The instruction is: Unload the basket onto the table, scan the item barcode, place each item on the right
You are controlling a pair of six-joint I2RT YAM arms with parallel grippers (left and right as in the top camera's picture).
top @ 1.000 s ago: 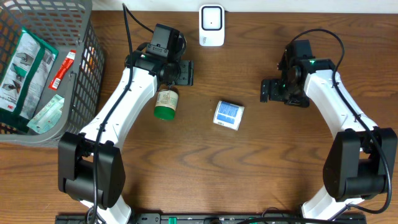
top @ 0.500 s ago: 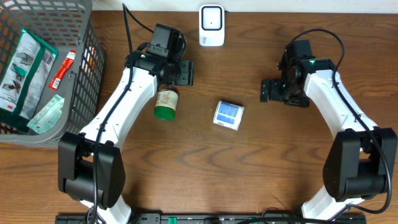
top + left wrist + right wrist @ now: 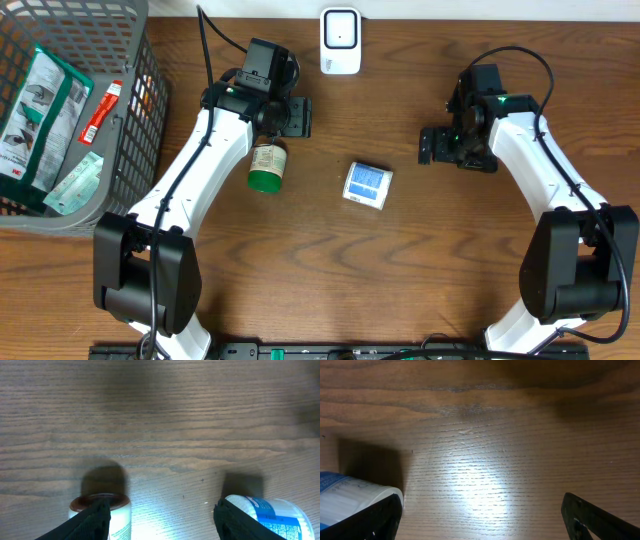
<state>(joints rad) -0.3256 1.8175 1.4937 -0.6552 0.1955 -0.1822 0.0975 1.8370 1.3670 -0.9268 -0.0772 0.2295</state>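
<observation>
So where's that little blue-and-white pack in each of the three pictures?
Overhead: pack near mid-picture, slightly right.
Left wrist: pack at the bottom right edge.
Right wrist: pack at the bottom left corner.
Shared landmark: the wooden table under it.

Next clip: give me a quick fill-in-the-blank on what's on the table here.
The bottle lying on the table has a ____ cap. The small white box carries a ____ label. The wire basket sits on the ____ arm's side. The left gripper and right gripper both stand ____, holding nothing.
Missing: green; blue; left; open.
</observation>
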